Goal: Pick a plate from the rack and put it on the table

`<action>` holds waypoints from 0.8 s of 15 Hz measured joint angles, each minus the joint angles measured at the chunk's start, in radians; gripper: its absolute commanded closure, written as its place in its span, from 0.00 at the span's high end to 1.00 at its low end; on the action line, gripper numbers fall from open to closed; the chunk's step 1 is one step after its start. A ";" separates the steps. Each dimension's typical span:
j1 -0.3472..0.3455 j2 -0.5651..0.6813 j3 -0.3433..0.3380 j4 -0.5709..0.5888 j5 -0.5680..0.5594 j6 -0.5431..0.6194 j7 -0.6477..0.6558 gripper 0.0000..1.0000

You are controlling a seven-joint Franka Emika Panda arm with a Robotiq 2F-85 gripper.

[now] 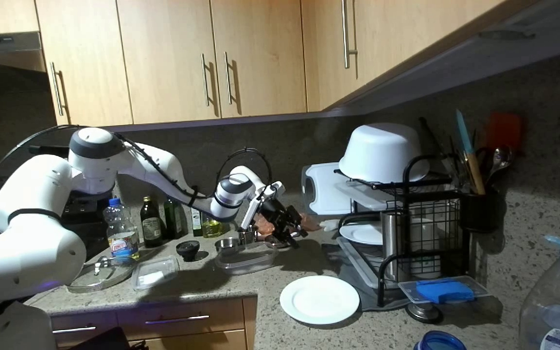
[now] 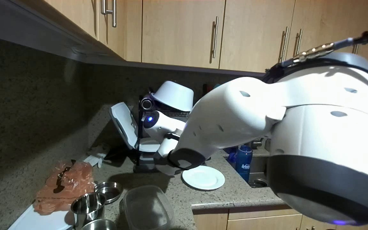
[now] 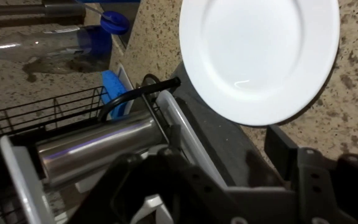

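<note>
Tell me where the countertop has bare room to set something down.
A bare patch of countertop lies between the white dinner plate and the clear plastic container. Another runs between the plate and the sink. It is crowded around the steel cups and orange plastic bag, and in the black dish rack beneath the white bowl.

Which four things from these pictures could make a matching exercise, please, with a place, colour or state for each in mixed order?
Column 1
1. gripper
2. deep bowl
3. plate outside the rack
4. plastic bag

Column 2
a. flat on the countertop
b. orange
c. open
d. on top of the rack

Pairs: 1-c, 2-d, 3-a, 4-b
</note>
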 measured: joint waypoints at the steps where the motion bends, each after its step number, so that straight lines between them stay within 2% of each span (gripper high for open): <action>1: 0.044 0.015 -0.038 -0.031 0.000 0.009 0.000 0.96; 3: 0.135 0.047 -0.110 -0.100 0.000 0.041 0.000 1.00; 6: 0.264 0.098 -0.199 -0.202 -0.001 0.121 0.000 1.00; 12: 0.470 0.270 -0.336 -0.407 -0.025 0.417 -0.005 1.00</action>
